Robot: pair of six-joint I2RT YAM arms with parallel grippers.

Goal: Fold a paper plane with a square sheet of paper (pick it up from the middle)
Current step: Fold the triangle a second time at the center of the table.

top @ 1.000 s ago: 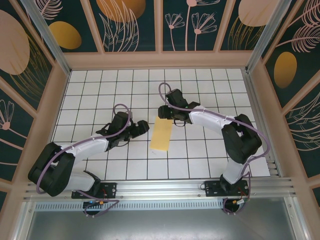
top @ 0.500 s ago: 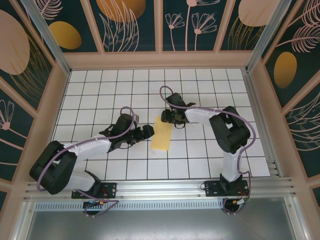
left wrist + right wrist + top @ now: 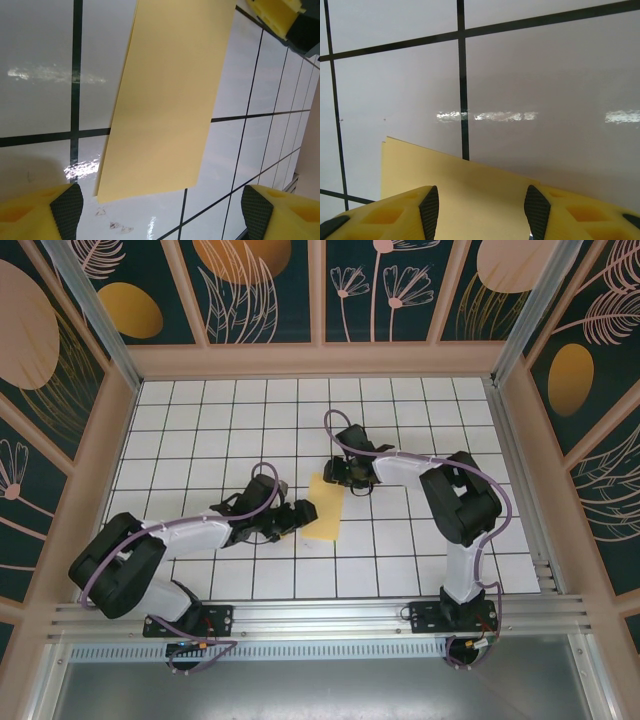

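The square sheet of paper (image 3: 325, 508) lies flat on the white tiles as a pale-yellow narrow rectangle, two layers showing at its far edge (image 3: 470, 195). No paper plane is in view. My left gripper (image 3: 303, 515) is low at the sheet's near left corner and open. In the left wrist view the sheet's near edge (image 3: 170, 100) lies just ahead of the left gripper (image 3: 160, 210), apart from both pads. My right gripper (image 3: 338, 475) stands open over the sheet's far end. In the right wrist view the right gripper (image 3: 481, 210) has a pad on either side above the paper.
The floor is a white grid of tiles (image 3: 400, 540) with black lines, walled by a wooden frame (image 3: 320, 360) and an aluminium rail (image 3: 320, 615) at the near edge. The two grippers stand about one tile apart. Small dark smudges (image 3: 115, 225) mark the tile near the left gripper.
My left gripper has slid right, from a tile away up to the sheet's near left corner. The right arm's elbow has swung in; its gripper stays at the far end. The sheet has not moved.
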